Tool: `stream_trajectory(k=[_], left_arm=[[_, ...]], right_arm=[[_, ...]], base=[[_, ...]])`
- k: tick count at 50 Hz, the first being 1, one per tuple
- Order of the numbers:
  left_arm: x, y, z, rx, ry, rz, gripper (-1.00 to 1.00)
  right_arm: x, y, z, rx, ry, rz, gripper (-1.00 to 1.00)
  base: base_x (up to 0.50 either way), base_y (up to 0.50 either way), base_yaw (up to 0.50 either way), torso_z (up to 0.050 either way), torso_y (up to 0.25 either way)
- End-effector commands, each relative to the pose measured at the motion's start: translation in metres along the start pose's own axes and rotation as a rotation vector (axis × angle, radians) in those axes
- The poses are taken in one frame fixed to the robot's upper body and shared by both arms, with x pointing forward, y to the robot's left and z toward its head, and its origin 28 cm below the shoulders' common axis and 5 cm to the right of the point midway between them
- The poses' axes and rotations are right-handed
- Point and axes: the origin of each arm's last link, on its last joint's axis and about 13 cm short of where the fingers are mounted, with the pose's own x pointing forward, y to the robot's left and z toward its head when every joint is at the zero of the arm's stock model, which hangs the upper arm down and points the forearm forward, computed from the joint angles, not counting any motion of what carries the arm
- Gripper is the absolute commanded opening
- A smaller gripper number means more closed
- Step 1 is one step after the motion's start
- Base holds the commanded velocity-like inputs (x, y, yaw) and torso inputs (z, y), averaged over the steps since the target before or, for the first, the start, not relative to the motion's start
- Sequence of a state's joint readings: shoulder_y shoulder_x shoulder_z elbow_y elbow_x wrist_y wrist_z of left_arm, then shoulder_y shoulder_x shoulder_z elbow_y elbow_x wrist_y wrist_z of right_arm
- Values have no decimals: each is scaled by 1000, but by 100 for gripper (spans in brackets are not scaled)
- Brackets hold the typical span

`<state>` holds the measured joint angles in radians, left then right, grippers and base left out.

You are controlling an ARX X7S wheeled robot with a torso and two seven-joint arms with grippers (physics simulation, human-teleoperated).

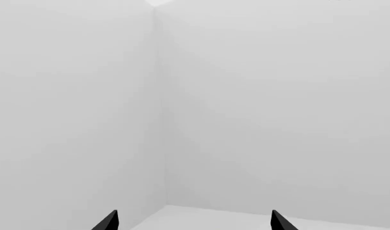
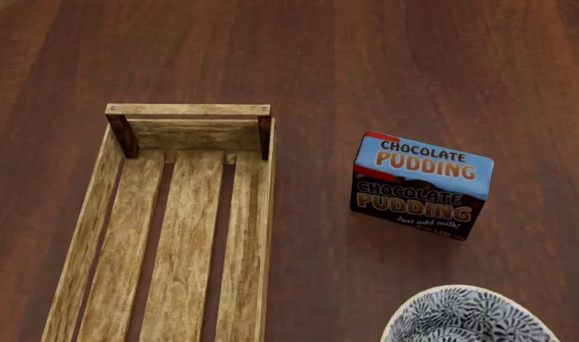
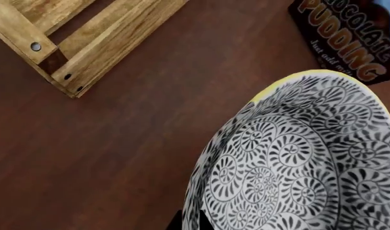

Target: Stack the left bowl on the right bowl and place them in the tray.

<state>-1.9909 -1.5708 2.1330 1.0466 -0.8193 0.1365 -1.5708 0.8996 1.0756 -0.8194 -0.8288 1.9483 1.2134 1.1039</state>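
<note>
Close against the right gripper, whose state cannot be told, a patterned bowl is seen; the tray lies beyond. The left gripper is spread apart, facing bare walls.

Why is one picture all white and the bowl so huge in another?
The left wrist view faces bare pale walls, with only two dark fingers at its edge. The right wrist view sits very close to the bowl, so it looms large and cropped. The head view is evenly lit, with a soft shadow beside the pudding box.
</note>
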Motion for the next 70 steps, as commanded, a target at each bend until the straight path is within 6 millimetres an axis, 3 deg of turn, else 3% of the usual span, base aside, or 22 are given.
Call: stream_trajectory(k=[1,22,28,40,57,70], left_arm=[[0,0,0,-6,-4,-2,100],[2,0,2,-4,-15,6,100],[2,0,2,-7,-17,5,100],[2,0,2,-2,-18,5,100],[2,0,2,3,-13,7,100],[2,0,1,7,-15,4,100]], right_arm=[[-17,-18,23,-78,-54,-78,-100],[-54,-72,52,-119,-42,-242,-100],[-64,-91,49,-65,0,-302,-100],[-72,-107,31,0,118,-383,-100],[-57,-122,3,69,253,-448,-100],[-27,-125,-8,107,296,-454,-100]], base=[[0,0,0,0,0],[0,0,0,0,0],[0,0,0,0,0],[0,0,0,0,0],[0,0,0,0,0],[0,0,0,0,0]])
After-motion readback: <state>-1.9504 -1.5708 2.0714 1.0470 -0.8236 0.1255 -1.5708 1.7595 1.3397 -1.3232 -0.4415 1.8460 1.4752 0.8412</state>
